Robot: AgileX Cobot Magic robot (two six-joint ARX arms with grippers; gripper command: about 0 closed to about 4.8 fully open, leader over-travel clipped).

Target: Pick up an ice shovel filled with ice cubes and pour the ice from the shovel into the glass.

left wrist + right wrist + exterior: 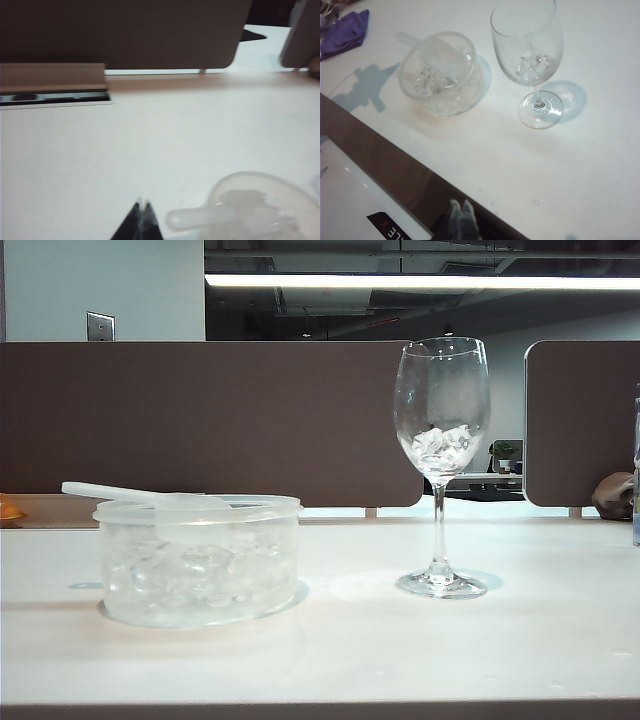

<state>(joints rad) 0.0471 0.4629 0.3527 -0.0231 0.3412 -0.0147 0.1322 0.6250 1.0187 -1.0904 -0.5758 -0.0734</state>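
White bench [520, 640]: ice shovel [150, 496] rests across the tub [200, 570], glass [441, 460] holds ice cubes [442, 444]. Left tool [141, 220] and right tool [461, 217] both closed, empty; open before gripping the handle.

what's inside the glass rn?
The glass holds a few ice cubes at the bottom of its bowl, upper part empty. Exact count unclear; the cubes overlap.
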